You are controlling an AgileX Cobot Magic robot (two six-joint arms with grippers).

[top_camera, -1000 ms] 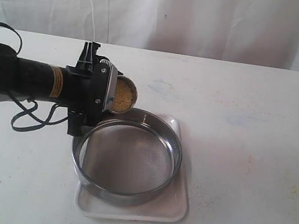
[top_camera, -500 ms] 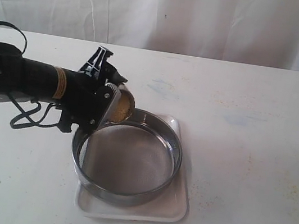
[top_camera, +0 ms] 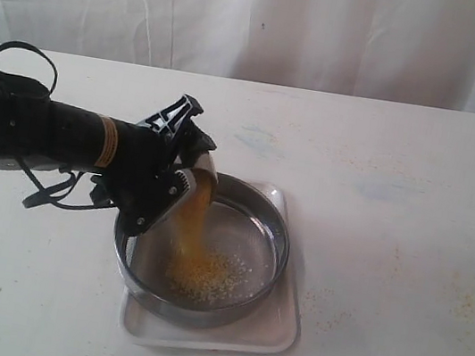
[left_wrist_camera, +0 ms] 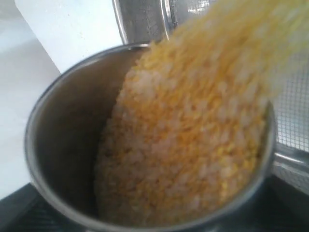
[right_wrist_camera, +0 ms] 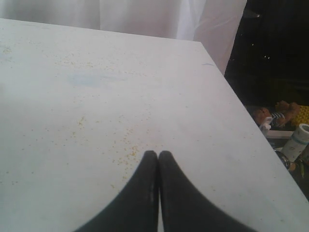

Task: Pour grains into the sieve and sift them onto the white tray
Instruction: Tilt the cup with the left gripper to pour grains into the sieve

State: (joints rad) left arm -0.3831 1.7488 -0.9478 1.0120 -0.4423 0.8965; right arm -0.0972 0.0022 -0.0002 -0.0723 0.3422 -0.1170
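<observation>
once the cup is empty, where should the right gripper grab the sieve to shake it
Probably the sieve's upright steel wall on its right side, from above, one finger inside, one outside. The left gripper and steel cup crowd the left rim.

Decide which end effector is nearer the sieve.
Left. The left end effector tips a cup over the sieve; the right end effector hangs shut above the table, no sieve in view.

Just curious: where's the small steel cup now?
Exterior view, centre-left: the cup tilts in the left gripper over the round steel sieve's left rim, pouring golden-yellow grains.
</observation>
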